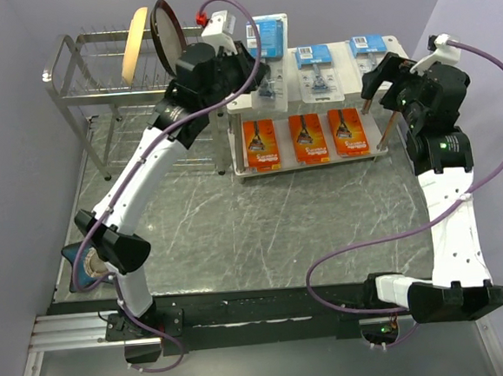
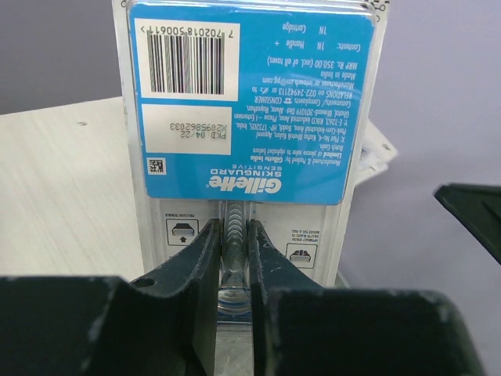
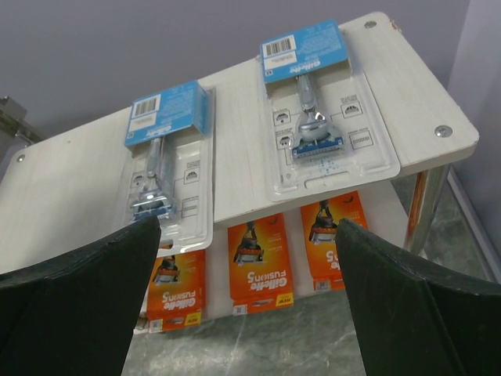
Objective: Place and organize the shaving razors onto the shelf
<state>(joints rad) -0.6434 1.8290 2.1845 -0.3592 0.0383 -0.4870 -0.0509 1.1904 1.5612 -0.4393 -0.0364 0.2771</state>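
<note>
At the far-left end of the shelf (image 1: 344,69), the left fingers (image 2: 200,266) clench a blue razor pack (image 2: 243,102), held upright and pinched on its clear lower blister.

Handling, judged: light, stiff, slick plastic. A narrow pinch may let it swivel, so the flat card edge looks the surer hold.

Two blue packs (image 3: 325,110) lie flat on the top board, three orange packs (image 1: 310,137) on the lower.

Near the right end, the right fingers (image 3: 78,305) are spread wide, holding nothing.

Boards are pale and smooth. The bench (image 1: 264,231) is grey and marbled. The dish rack (image 1: 95,78) crowds the left.
</note>
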